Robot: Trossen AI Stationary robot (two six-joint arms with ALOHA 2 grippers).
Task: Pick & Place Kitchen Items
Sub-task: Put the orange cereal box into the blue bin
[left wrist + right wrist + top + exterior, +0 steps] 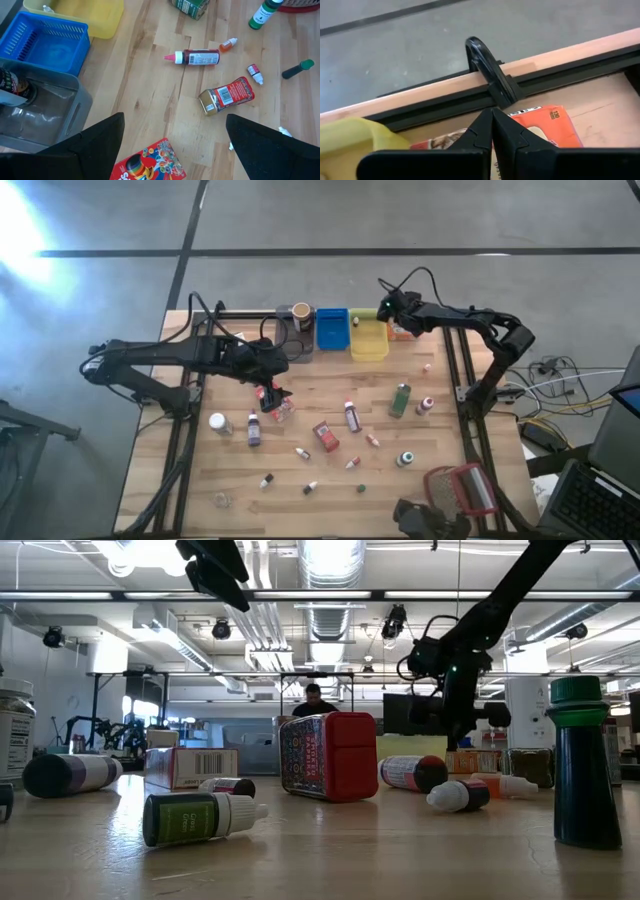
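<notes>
As you look down on the desk, you find the left gripper over the left half of it, hanging above a small colourful box, with its jaws spread wide and nothing between them. In its wrist view you see this colourful box between the two dark fingers, lying flat on the wood.

Near the left edge you have a white-capped jar and beside it a dark bottle. Along the far edge stand three bins in a row: the grey bin with a round jar in it, then the blue bin, then the yellow bin.

In the middle of the desk you see a red packet lying flat and a red-label bottle next to it. Small dropper bottles are scattered toward the near edge. More to the right stands the green bottle.

At the far edge, just right of the yellow bin, you find the right gripper; its fingers are pressed together and hold nothing. It is just above an orange box that lies beside the yellow bin.

At the near right corner rests the red-framed mesh object.
</notes>
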